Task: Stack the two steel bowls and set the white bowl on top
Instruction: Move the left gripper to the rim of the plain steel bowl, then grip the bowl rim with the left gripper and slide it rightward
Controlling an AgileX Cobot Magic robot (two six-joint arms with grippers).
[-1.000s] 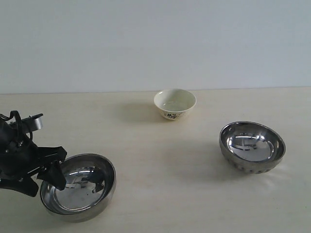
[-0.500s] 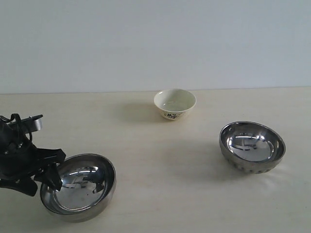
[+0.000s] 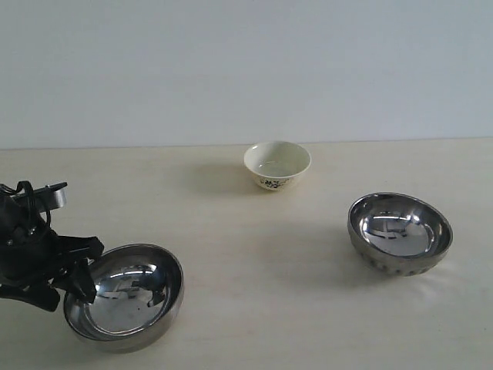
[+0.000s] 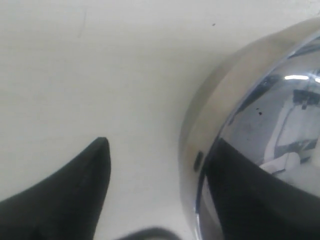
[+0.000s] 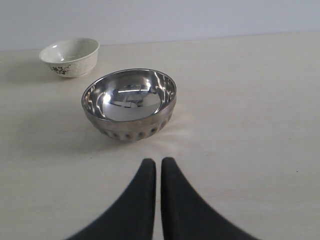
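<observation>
I have the left gripper [image 4: 161, 144] spread, straddling the rim of the smooth steel bowl [image 3: 135, 297], nearest me (outer finger clear of the wall) | right gripper [image 5: 158, 162] pressed together, just short of the ribbed steel bowl [image 3: 399, 231], mid-right | white bowl [image 3: 277, 163] upright, farthest back, well apart from both.

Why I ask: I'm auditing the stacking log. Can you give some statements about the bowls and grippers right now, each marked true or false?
1. The white bowl sits inside a steel bowl. False: it stands alone on the table.
2. The left gripper has its jaws astride the rim of the smooth steel bowl. True.
3. The right gripper holds the ribbed steel bowl. False: its jaws are shut and empty, short of that bowl.
4. The two steel bowls stand apart, unstacked. True.
</observation>
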